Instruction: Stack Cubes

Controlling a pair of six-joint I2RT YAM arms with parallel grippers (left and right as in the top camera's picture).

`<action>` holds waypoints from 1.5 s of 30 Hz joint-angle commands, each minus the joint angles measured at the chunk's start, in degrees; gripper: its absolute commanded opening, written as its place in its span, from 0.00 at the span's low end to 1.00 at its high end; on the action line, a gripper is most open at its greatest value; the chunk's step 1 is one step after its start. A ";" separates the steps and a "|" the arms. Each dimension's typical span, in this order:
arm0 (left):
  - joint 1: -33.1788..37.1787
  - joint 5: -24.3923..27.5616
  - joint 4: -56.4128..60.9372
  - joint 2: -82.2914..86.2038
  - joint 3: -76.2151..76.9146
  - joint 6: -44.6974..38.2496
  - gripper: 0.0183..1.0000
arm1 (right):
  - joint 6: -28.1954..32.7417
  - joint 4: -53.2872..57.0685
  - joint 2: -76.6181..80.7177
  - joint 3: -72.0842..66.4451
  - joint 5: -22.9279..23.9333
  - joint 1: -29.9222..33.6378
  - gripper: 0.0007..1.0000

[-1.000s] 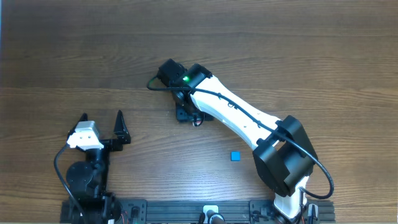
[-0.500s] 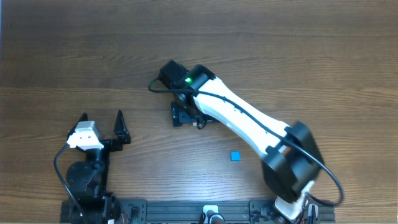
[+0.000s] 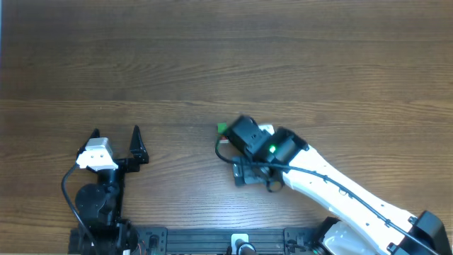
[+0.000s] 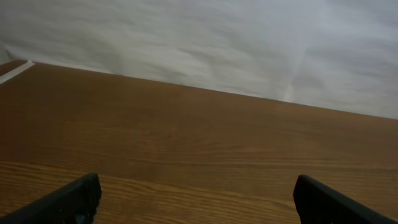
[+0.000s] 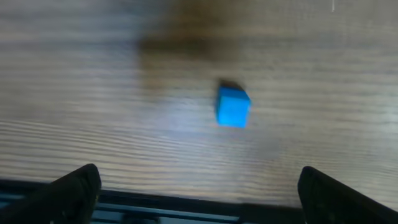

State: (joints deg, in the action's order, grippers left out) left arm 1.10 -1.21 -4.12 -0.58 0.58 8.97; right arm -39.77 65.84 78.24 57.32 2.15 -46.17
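A small green cube (image 3: pixel 221 128) sits on top of a stack of blocks on the wooden table just left of my right arm's wrist. In the right wrist view a blue cube (image 5: pixel 233 106) rests on the table ahead of my right gripper (image 5: pixel 199 200), which stands open with nothing between its fingers. Seen from above, the right gripper (image 3: pixel 251 176) hangs low near the table's front edge, and the arm covers the blue cube's spot. My left gripper (image 3: pixel 116 134) is open at the front left, far from the cubes, and its two fingertips (image 4: pixel 68 200) frame bare wood.
A black mounting rail (image 3: pixel 212 235) runs along the near edge between the arm bases, and it also appears as a rail (image 5: pixel 168 210) close to the right gripper. A pale wall (image 4: pixel 205 43) stands beyond the table's far side. Bare wood spreads across the far half.
My right arm has swung back from mid-table toward the near edge. The green cube now lies uncovered where the gripper was, and the arm hides the blue cube from above. The left arm kept still.
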 commanded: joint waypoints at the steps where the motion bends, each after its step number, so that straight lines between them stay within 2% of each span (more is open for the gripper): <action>1: 0.31 0.57 -0.04 0.42 -0.24 -0.87 1.00 | -4.57 -4.79 -0.59 -8.39 -0.22 0.15 0.99; 11: 0.31 0.57 -0.04 0.42 -0.24 -0.87 1.00 | -4.33 -16.90 0.09 -16.63 -0.79 2.40 0.99; 17: 0.31 0.57 -0.04 0.42 -0.24 -0.87 1.00 | -4.31 -19.54 2.75 -16.63 3.78 2.80 0.99; 25: 0.31 0.57 -0.04 0.42 -0.24 -0.85 1.00 | -2.38 -22.60 6.12 -16.63 3.89 3.45 0.99; 29: 0.31 0.57 -0.02 0.42 -0.24 -0.87 1.00 | -2.38 -22.58 6.12 -16.68 3.48 3.45 0.88; 34: 0.31 0.57 -0.02 0.42 -0.24 -0.87 1.00 | -2.38 -22.62 6.12 -16.74 2.82 3.45 0.81; 45: 0.31 0.57 -0.04 0.42 -0.24 -0.87 1.00 | -3.06 -22.80 6.12 -17.86 1.92 3.43 0.72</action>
State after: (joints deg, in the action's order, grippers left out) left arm 1.10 -1.21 -4.12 -0.58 0.58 8.97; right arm -42.06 43.13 83.88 40.66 4.45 -43.09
